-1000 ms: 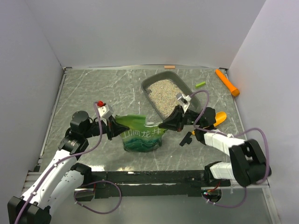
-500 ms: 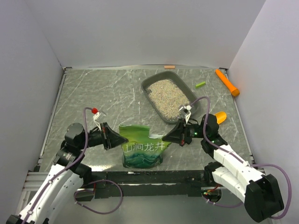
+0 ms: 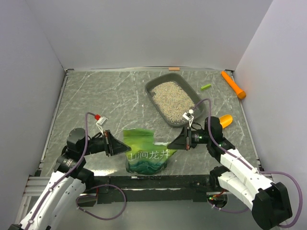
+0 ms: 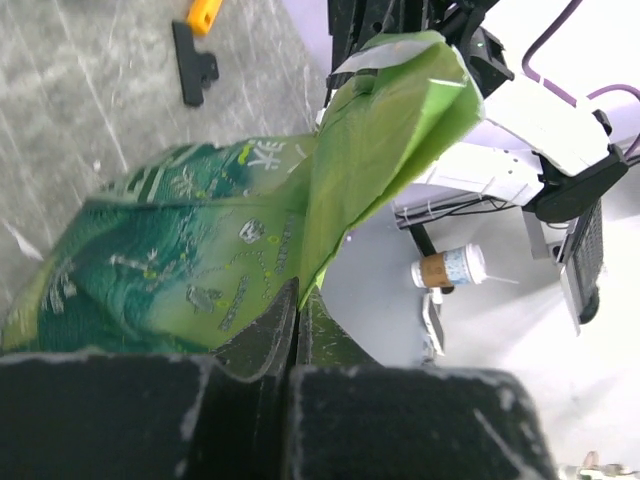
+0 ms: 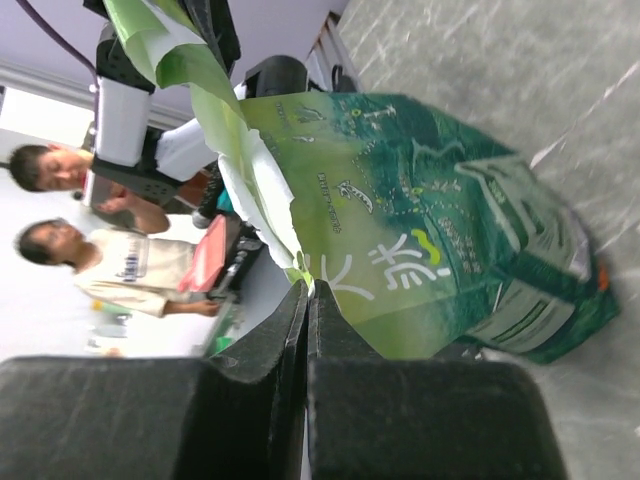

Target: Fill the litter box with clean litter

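Marbled grey table (image 3: 96, 96), green bag (image 3: 146, 154) with white Chinese lettering, left side edge clamped in left gripper (image 3: 127, 147) and top right corner in right gripper (image 3: 170, 145).

Green bag (image 3: 147, 152) at the near table edge, white Chinese characters across its front, apparently 山涧龙井, smaller print illegible

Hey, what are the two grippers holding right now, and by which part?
Both hold the green bag. The left gripper pinches its left side edge below the top corner, and the right gripper pinches the open top edge at the right corner.
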